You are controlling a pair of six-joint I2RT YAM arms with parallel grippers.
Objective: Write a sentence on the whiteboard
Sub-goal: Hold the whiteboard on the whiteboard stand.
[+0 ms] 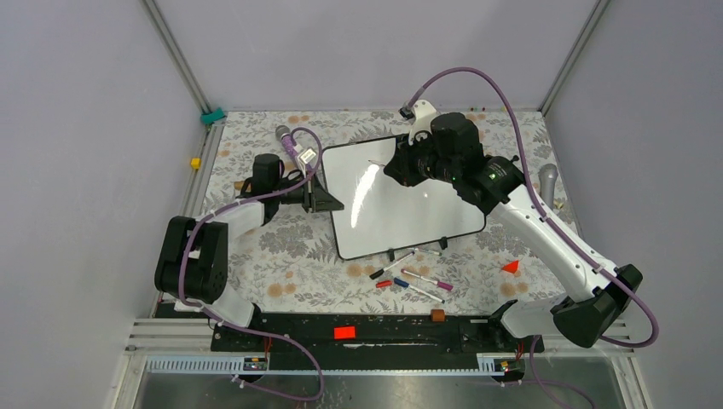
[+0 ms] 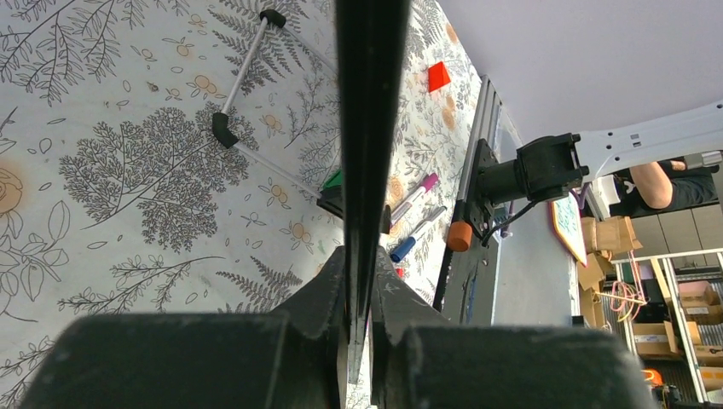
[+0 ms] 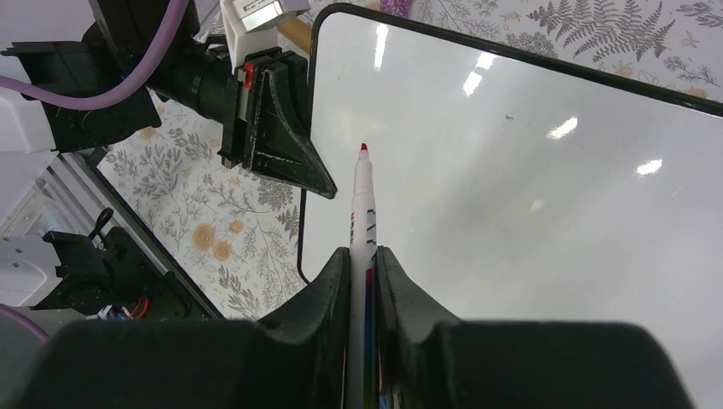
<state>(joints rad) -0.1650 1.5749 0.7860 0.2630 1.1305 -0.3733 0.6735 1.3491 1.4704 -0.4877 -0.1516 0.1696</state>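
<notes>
Left fingers (image 2: 317, 298) clenched on the whiteboard (image 1: 392, 213) left rim, mid-table (image 1: 290, 247). Right fingers (image 3: 328, 298) grasp a red marker (image 3: 363, 200), its long axis pointing left, tip over the blank upper-left corner. I judge the right arm writes.

Your left arm (image 1: 243, 217) and right arm (image 1: 554, 243) were built alike: smooth white links set between chunky black joint housings. A purple cable (image 1: 477, 77) ran loosely along each one. One black housing on your right arm carried a small green light (image 1: 493, 177), and a white block (image 1: 422, 115) sat on its wrist. Your left gripper (image 2: 359, 264) was matte black with wedge-shaped fingers and a thin red stripe (image 3: 248, 75) at its root. Your right gripper (image 3: 364, 256) had the same black, angular fingers.
</notes>
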